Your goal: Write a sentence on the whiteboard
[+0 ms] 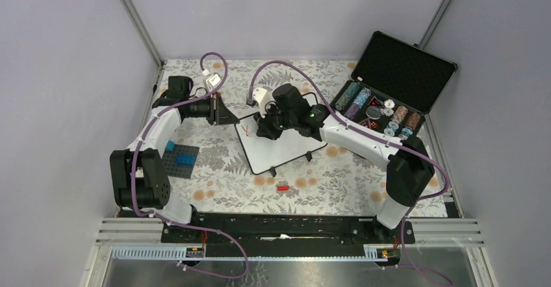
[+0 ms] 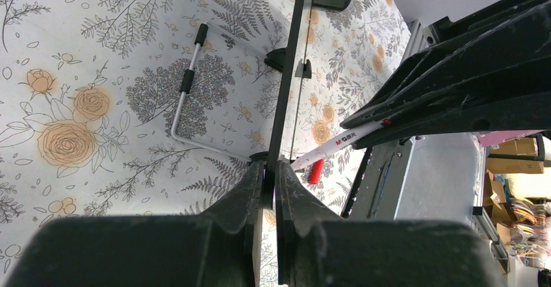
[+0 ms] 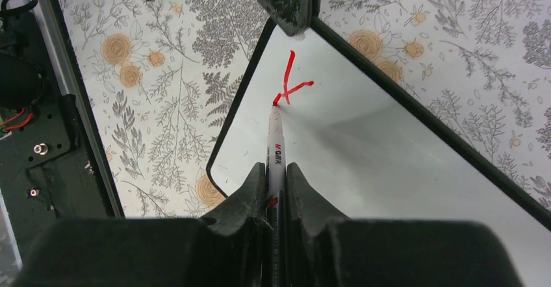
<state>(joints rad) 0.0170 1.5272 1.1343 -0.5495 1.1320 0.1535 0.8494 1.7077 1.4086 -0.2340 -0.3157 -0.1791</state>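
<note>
The whiteboard (image 1: 281,149) lies slanted on the floral cloth in the middle. My left gripper (image 1: 225,115) is shut on its far left corner; in the left wrist view the jaws (image 2: 271,176) pinch the thin black rim (image 2: 286,99). My right gripper (image 1: 265,128) hovers over the board's left part, shut on a white marker (image 3: 275,154). The marker's red tip touches the board at the foot of the red strokes (image 3: 290,82). Of the sentence, only these strokes, shaped like a Y, show (image 1: 245,129).
A red marker cap (image 1: 282,187) lies on the cloth in front of the board. A dark brick plate with blue bricks (image 1: 180,159) sits at the left. An open black case (image 1: 390,86) of chips stands at the back right. A bent metal rod (image 2: 185,89) joined to the board's back is its stand.
</note>
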